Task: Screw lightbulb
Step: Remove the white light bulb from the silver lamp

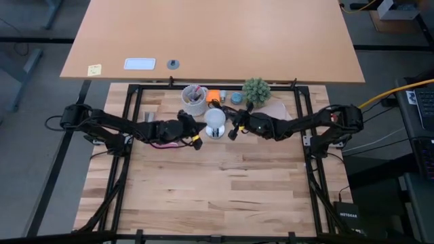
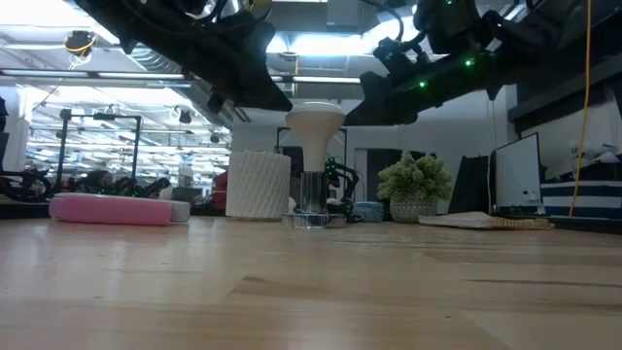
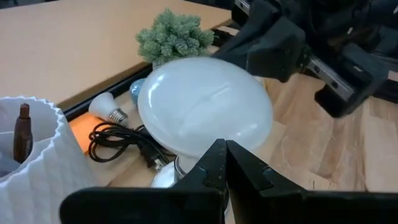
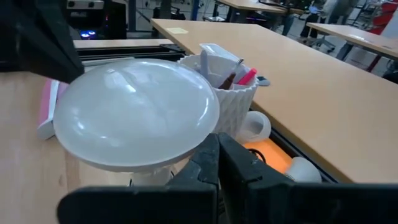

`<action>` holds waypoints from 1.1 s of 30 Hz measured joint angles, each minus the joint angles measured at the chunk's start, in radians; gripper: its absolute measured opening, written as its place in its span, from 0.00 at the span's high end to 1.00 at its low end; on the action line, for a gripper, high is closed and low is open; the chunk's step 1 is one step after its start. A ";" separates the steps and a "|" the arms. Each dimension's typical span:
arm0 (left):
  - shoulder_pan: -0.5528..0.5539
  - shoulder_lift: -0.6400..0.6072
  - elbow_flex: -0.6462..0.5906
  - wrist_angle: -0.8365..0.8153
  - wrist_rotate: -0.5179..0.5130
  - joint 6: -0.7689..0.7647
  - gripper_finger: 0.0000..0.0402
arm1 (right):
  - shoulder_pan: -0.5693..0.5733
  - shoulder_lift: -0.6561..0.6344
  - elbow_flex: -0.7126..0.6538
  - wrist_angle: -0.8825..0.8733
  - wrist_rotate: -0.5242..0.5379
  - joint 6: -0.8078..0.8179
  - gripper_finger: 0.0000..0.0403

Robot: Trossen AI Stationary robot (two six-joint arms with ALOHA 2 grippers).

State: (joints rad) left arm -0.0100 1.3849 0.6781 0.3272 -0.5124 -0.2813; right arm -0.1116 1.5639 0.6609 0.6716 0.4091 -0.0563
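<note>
One camera looks straight down, one looks level across the table [image 2: 311, 292], and both wrist cameras sit close, all sharing the lightbulb [image 1: 215, 118].

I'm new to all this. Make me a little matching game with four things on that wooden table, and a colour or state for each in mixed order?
Things:
1. lightbulb
2. ribbed cup
3. little plant
4. left gripper

Colour or state:
A. green and bushy
B. dark fingers shut, next to the bulb
C. white, holds pens
D. frosted white dome standing upright on a metal base

Pairs: 1-D, 2-C, 3-A, 4-B
</note>
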 joint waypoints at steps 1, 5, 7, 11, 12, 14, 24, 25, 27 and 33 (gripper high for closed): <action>-0.005 0.001 0.000 -0.001 -0.002 0.000 1.00 | -0.006 0.000 0.000 0.000 -0.013 0.000 0.99; -0.012 0.002 -0.001 0.026 -0.007 0.001 1.00 | -0.016 0.000 0.000 0.001 -0.025 -0.001 0.99; -0.011 0.002 -0.001 0.053 -0.010 0.019 1.00 | -0.015 0.000 0.000 0.017 -0.008 -0.015 0.99; -0.010 -0.004 -0.001 0.132 -0.016 0.074 1.00 | -0.012 -0.036 0.000 0.027 0.042 -0.085 0.99; -0.010 -0.007 0.000 0.146 -0.019 0.085 1.00 | -0.012 -0.053 0.000 0.028 0.050 -0.094 0.99; -0.010 -0.016 0.005 0.158 -0.039 0.111 1.00 | -0.012 -0.089 0.000 0.024 0.050 -0.095 0.99; 0.046 -0.023 0.009 0.200 -0.105 0.181 1.00 | 0.097 -0.169 0.001 -0.052 -0.164 0.075 0.99; 0.060 -0.022 0.009 0.199 -0.105 0.181 1.00 | 0.112 -0.164 0.001 -0.051 -0.168 0.076 0.99; 0.086 -0.021 0.009 0.190 -0.103 0.180 1.00 | 0.138 -0.152 0.001 -0.056 -0.159 0.076 0.99; 0.135 -0.014 0.009 0.146 -0.087 0.154 1.00 | 0.158 -0.081 0.000 -0.046 -0.090 0.075 0.99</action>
State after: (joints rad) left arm 0.1254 1.3710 0.6875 0.4732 -0.5999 -0.1274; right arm 0.0465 1.4833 0.6613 0.6256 0.3194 0.0185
